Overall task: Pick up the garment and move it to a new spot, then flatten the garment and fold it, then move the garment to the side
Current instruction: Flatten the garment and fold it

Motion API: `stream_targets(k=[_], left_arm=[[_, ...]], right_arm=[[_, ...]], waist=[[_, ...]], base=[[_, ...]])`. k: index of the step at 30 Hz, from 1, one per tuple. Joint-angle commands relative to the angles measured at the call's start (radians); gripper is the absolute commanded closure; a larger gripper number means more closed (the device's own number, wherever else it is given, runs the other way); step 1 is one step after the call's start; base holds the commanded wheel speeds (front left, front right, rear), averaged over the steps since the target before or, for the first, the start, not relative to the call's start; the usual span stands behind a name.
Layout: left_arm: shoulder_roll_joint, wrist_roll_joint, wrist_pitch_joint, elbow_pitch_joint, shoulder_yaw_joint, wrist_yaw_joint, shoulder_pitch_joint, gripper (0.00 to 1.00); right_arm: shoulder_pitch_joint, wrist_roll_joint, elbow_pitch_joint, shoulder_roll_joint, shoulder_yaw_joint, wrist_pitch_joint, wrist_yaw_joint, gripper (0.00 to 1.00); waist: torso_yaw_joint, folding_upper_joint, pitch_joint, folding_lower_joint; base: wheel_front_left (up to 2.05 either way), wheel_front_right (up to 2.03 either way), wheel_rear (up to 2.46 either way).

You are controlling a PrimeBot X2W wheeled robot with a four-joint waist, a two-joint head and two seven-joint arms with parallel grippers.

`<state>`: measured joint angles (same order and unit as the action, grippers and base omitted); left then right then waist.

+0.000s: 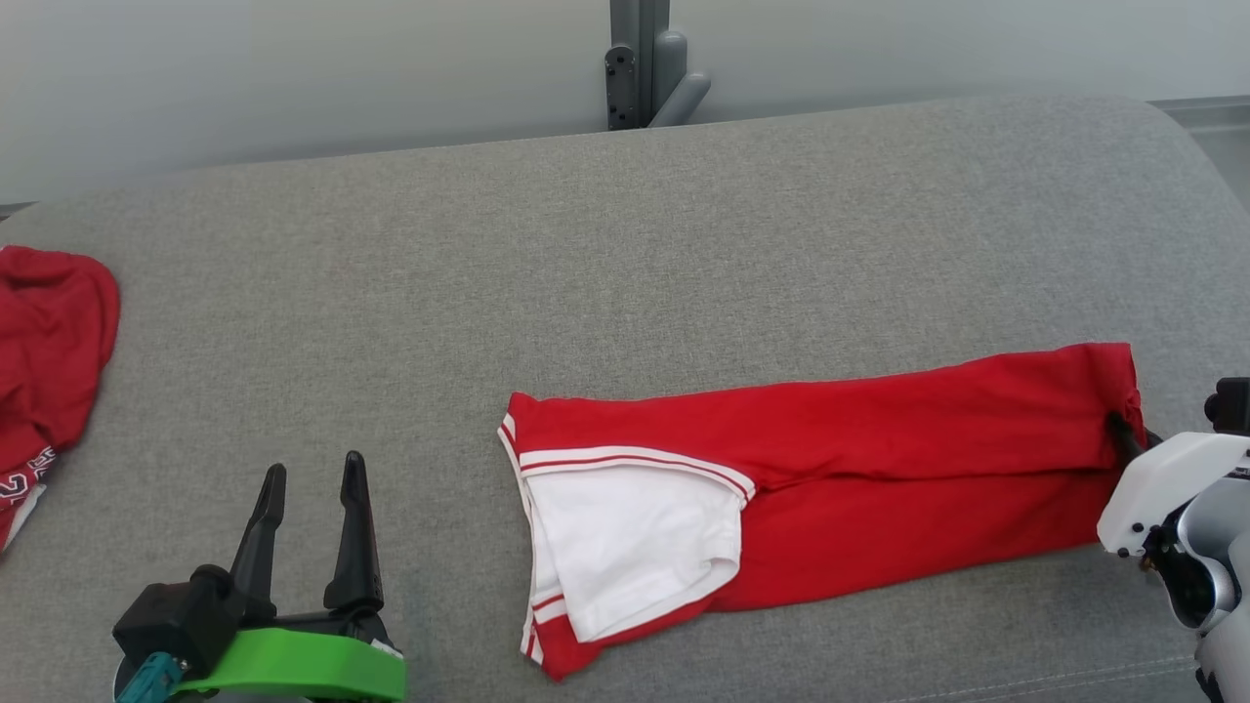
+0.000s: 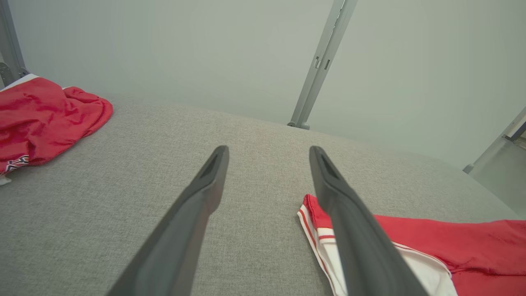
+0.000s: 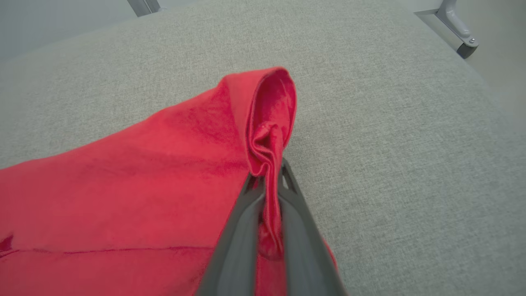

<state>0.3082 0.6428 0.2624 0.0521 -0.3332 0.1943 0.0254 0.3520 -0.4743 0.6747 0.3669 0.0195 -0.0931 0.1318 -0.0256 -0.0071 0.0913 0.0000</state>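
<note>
The garment (image 1: 879, 469) is a red piece with white trim and a white inner panel, lying long and partly folded across the grey cushion (image 1: 625, 244). My right gripper (image 1: 1123, 434) is at the garment's right end, shut on a bunched red edge (image 3: 269, 164) pinched between its dark fingers (image 3: 242, 230). My left gripper (image 1: 312, 498) stands open at the lower left, apart from the garment's white-trimmed left end (image 2: 324, 234), nothing between its fingers (image 2: 197, 205).
A second red garment (image 1: 44, 351) lies crumpled at the cushion's far left edge (image 2: 41, 119). A grey metal post (image 1: 640, 63) rises behind the cushion against a pale wall. The cushion's right side rounds off near my right arm.
</note>
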Motion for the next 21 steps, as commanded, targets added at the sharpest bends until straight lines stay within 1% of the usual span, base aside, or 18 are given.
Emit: stream_targets(k=[1, 6, 11, 15, 18, 21], left_arm=[[-0.001, -0.002, 0.003, 0.0, 0.003, -0.001, -0.007, 0.0], [-0.003, -0.006, 0.003, -0.003, 0.002, -0.006, -0.013, 0.0], [-0.002, -0.006, 0.003, -0.005, 0.005, -0.008, -0.015, 0.0], [-0.001, -0.007, 0.003, -0.002, 0.004, -0.008, -0.012, 0.0], [-0.004, -0.009, 0.003, -0.003, -0.001, -0.009, -0.017, 0.0], [-0.005, -0.01, -0.001, -0.005, -0.008, -0.012, -0.025, 0.0]], right_arm=[[-0.01, -0.014, -0.02, 0.001, -0.001, -0.008, -0.002, 1.0], [-0.04, -0.088, -0.142, -0.02, 0.045, -0.047, -0.002, 1.0], [-0.1, -0.175, -0.329, -0.026, 0.101, -0.113, -0.002, 1.0], [-0.144, -0.224, -0.477, -0.036, 0.141, -0.165, -0.001, 1.0], [-0.162, -0.248, -0.564, -0.061, 0.175, -0.195, -0.001, 1.0], [-0.166, -0.272, -0.626, -0.099, 0.224, -0.22, -0.001, 1.0]], waist=[[-0.007, 0.0071, 0.003, 0.0], [-0.021, 0.0071, 0.006, 0.0], [-0.034, 0.0071, 0.0, 0.0], [-0.039, 0.0071, -0.004, 0.0], [-0.035, 0.0071, -0.005, 0.0], [-0.023, 0.0071, -0.004, 0.0]], base=[[0.0, 0.0, 0.0], [0.0, 0.0, 0.0], [0.0, 0.0, 0.0], [0.0, 0.0, 0.0], [0.0, 0.0, 0.0], [0.0, 0.0, 0.0]])
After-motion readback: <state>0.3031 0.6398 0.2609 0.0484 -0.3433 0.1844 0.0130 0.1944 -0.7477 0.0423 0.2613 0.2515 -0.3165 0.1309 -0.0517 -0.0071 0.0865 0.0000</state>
